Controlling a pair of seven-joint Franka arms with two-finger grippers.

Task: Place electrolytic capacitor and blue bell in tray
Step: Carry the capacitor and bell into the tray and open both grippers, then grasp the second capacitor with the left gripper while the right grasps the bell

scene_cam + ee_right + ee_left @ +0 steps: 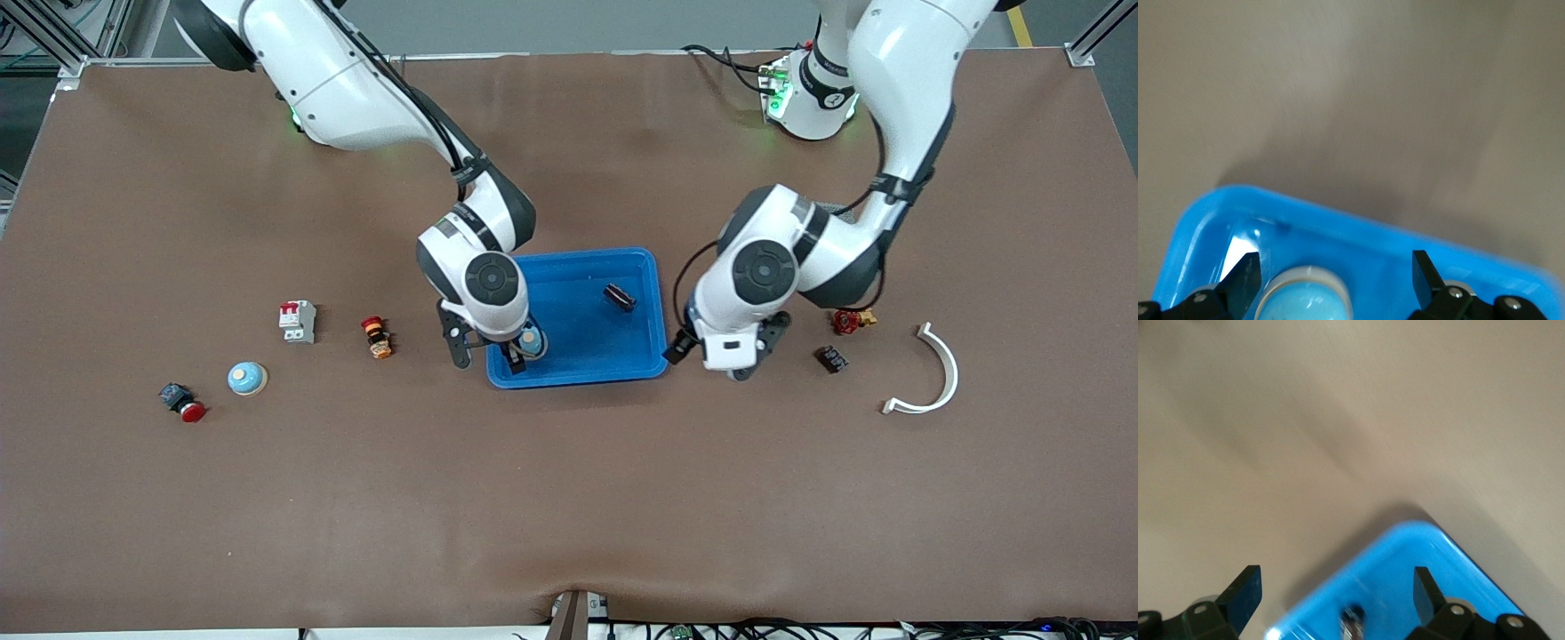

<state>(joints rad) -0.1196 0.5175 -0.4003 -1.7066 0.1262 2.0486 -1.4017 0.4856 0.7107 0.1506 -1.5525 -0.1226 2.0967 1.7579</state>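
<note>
The bright-blue tray [578, 380] lies mid-table. A dark electrolytic capacitor [620, 297] lies inside it. A blue bell [532, 340] with a cream base sits in the tray's corner nearest the front camera, toward the right arm's end. My right gripper [489, 353] is open over that corner. In the right wrist view the bell [1305, 301] rests on the tray [1358, 230] between the spread fingers [1426, 275], not gripped. My left gripper [722, 360] is open and empty just outside the tray's end toward the left arm. The left wrist view shows a tray corner [1458, 563] and a dark blurred part [1353, 621].
A second blue bell [247, 379], a red push button [182, 402], a white breaker [298, 321] and an orange-red button [378, 338] lie toward the right arm's end. A red-yellow part [852, 320], a small black part [831, 359] and a white curved piece [933, 373] lie toward the left arm's end.
</note>
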